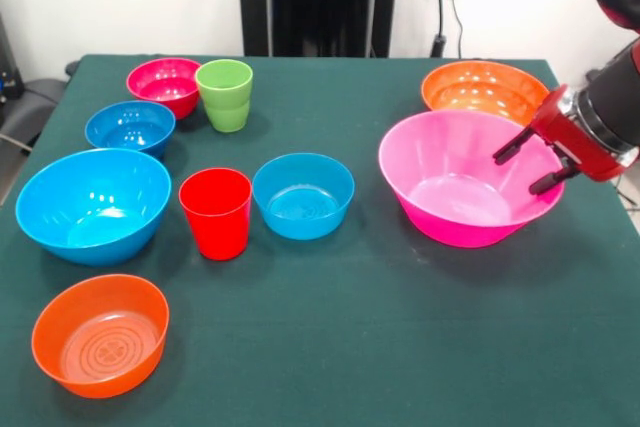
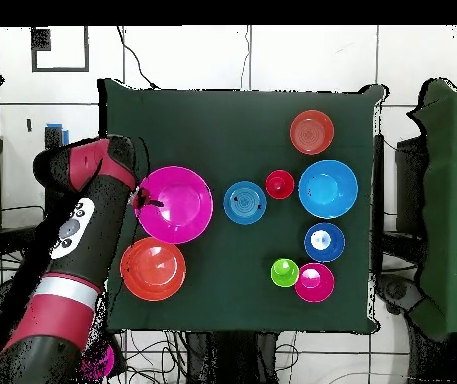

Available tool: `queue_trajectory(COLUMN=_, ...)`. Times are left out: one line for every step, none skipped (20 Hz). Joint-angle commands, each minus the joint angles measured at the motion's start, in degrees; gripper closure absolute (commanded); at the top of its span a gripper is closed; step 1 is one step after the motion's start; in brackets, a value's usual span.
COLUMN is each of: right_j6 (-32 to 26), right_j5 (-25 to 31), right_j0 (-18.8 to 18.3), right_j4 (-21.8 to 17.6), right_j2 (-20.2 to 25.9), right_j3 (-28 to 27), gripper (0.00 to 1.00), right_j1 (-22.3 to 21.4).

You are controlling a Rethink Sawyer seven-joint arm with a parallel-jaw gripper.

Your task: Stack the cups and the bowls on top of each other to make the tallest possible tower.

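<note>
1. No tower exists yet: every bowl and cup stands singly on the dark green table (image 1: 400,327), nothing nested in anything.

2. The robot's red and black tool (image 1: 528,159) hangs at the right of the front view, over the right inner side of the huge glossy hot-pink plastic bowl (image 1: 450,182). Its two dark fingers are spread apart and hold nothing; one finger seems to be inside the rim and one near it, though contact cannot be confirmed.

3. Judged step: the opening grasp, taking the pink bowl by its wall, or positioning it as the base.

4. Just behind the pink bowl, at upper right, sits a glossy orange plastic bowl (image 1: 485,89).

5. The other pieces lie at the left of the front view:
   - large light-blue bowl (image 1: 92,202)
   - second orange bowl (image 1: 100,335), lower left
   - medium blue bowl (image 1: 303,195), centre
   - smaller blue bowl (image 1: 130,127)
   - small magenta bowl (image 1: 163,83)
   - bright red plastic tumbler (image 1: 216,212)
   - light green plastic tumbler (image 1: 224,93)

6. The next move calls for straddling the pink rim squarely before closing; the glossy, sloped wall could slip in a shallow pinch.
</note>
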Motion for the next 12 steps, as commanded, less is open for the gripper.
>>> queue_trajectory(right_j6=15.85, right_j5=-1.44, right_j0=0.75, right_j4=3.58, right_j2=6.21, right_j3=0.15, gripper=0.00, right_j1=0.38)
queue_trajectory(right_j6=16.14, right_j5=-1.80, right_j0=0.78, right_j4=3.98, right_j2=6.29, right_j3=-0.15, gripper=0.00, right_j1=0.60)
queue_trajectory(right_j6=16.32, right_j5=-1.86, right_j0=0.79, right_j4=4.29, right_j2=6.31, right_j3=-0.54, gripper=0.00, right_j1=0.85)
queue_trajectory(right_j6=16.51, right_j5=-1.85, right_j0=0.85, right_j4=4.51, right_j2=6.26, right_j3=-0.81, gripper=0.00, right_j1=1.05)
queue_trajectory(right_j6=16.68, right_j5=-1.63, right_j0=0.92, right_j4=4.64, right_j2=6.06, right_j3=-1.16, gripper=0.00, right_j1=1.23)
queue_trajectory(right_j6=16.79, right_j5=-1.45, right_j0=0.98, right_j4=4.76, right_j2=5.93, right_j3=-1.38, gripper=0.00, right_j1=1.34)
queue_trajectory(right_j6=16.83, right_j5=-1.35, right_j0=0.95, right_j4=4.86, right_j2=5.85, right_j3=-1.57, gripper=0.00, right_j1=1.43)
queue_trajectory(right_j6=16.88, right_j5=-1.25, right_j0=0.93, right_j4=4.96, right_j2=5.77, right_j3=-1.77, gripper=0.00, right_j1=1.51)
queue_trajectory(right_j6=16.77, right_j5=-1.18, right_j0=0.82, right_j4=4.95, right_j2=5.67, right_j3=-1.80, gripper=0.00, right_j1=1.47)
queue_trajectory(right_j6=16.76, right_j5=-0.94, right_j0=0.79, right_j4=4.96, right_j2=5.60, right_j3=-1.96, gripper=0.00, right_j1=1.47)
queue_trajectory(right_j6=16.54, right_j5=-0.50, right_j0=0.73, right_j4=4.81, right_j2=5.44, right_j3=-2.05, gripper=0.00, right_j1=1.30)
queue_trajectory(right_j6=16.32, right_j5=-0.05, right_j0=0.67, right_j4=4.65, right_j2=5.29, right_j3=-2.15, gripper=0.00, right_j1=1.12)
